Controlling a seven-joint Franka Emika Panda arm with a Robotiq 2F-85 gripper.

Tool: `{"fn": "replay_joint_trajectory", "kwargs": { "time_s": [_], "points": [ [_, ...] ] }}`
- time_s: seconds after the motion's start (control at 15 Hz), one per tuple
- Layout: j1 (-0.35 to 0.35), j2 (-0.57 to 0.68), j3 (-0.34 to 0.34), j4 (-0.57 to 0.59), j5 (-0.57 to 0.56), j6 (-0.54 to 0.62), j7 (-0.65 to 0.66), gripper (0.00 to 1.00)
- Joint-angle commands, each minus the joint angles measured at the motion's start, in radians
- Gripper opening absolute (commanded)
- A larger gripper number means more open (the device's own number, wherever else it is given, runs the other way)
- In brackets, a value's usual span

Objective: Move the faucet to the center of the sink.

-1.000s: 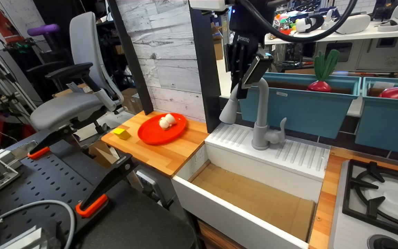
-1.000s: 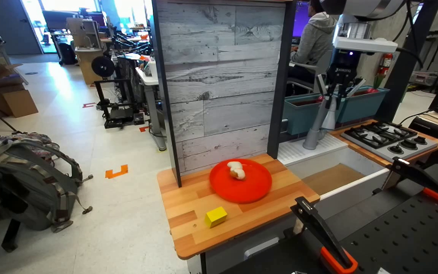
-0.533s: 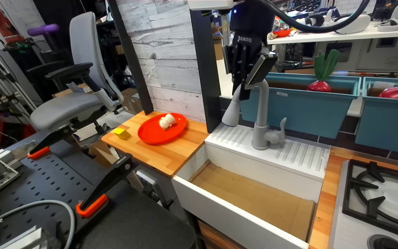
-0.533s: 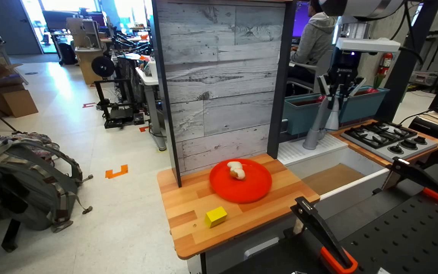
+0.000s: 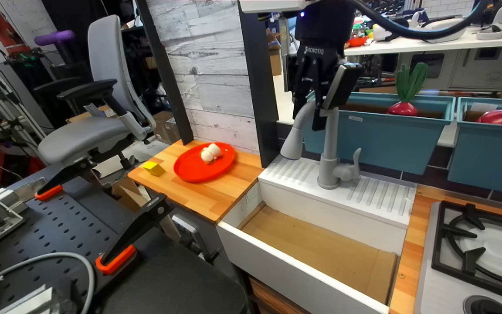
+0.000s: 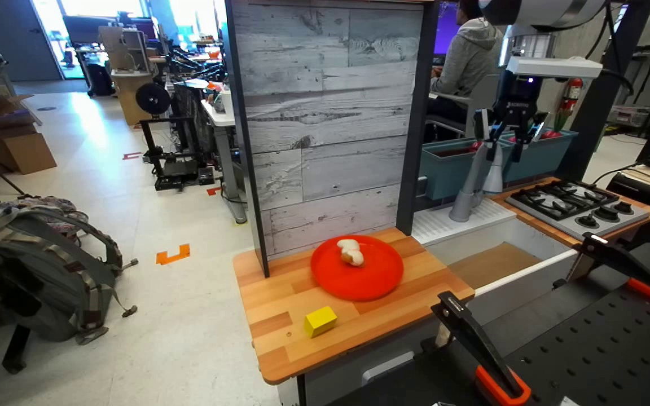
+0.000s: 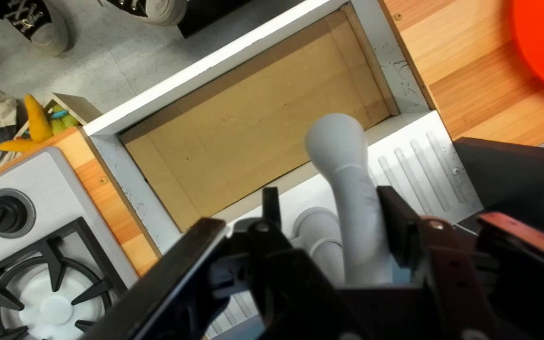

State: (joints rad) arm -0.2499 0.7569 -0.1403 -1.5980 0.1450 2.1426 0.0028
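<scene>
The matte grey faucet (image 5: 330,144) stands on the ribbed back ledge of the white sink (image 5: 294,274); both also show in an exterior view, the faucet (image 6: 474,175) above the sink (image 6: 522,276). The spout head hangs toward the red-plate side. In the wrist view the spout head (image 7: 337,141) overlaps the basin's back edge. My gripper (image 7: 333,208) is open around the spout's arch, one finger close beside or touching it, the opposite finger apart with a gap. It also shows in both exterior views (image 5: 310,115) (image 6: 504,153). The lever is mostly hidden in the wrist view.
Teal bins (image 5: 377,139) with red vegetables stand behind the faucet. A dark post (image 5: 257,83) and white plank wall (image 5: 216,65) rise beside the sink. A red plate (image 5: 190,168), yellow block (image 5: 153,168) and stove (image 5: 477,270) flank it.
The spout head has swung slightly toward the stove side, mostly between the two earlier moments. My gripper has moved slightly the same way, and its fingers have spread wider.
</scene>
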Motion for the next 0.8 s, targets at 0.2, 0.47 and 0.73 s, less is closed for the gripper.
{"fn": "replay_joint_trajectory", "kwargs": {
  "time_s": [0.2, 0.47, 0.73],
  "points": [
    [-0.026, -0.119, -0.052, -0.092, -0.074, -0.018, -0.077, 1.00],
    [-0.031, -0.164, -0.060, -0.122, -0.106, 0.003, -0.105, 1.00],
    [-0.052, -0.262, -0.032, -0.206, -0.056, 0.046, -0.128, 1.00]
  ]
}}
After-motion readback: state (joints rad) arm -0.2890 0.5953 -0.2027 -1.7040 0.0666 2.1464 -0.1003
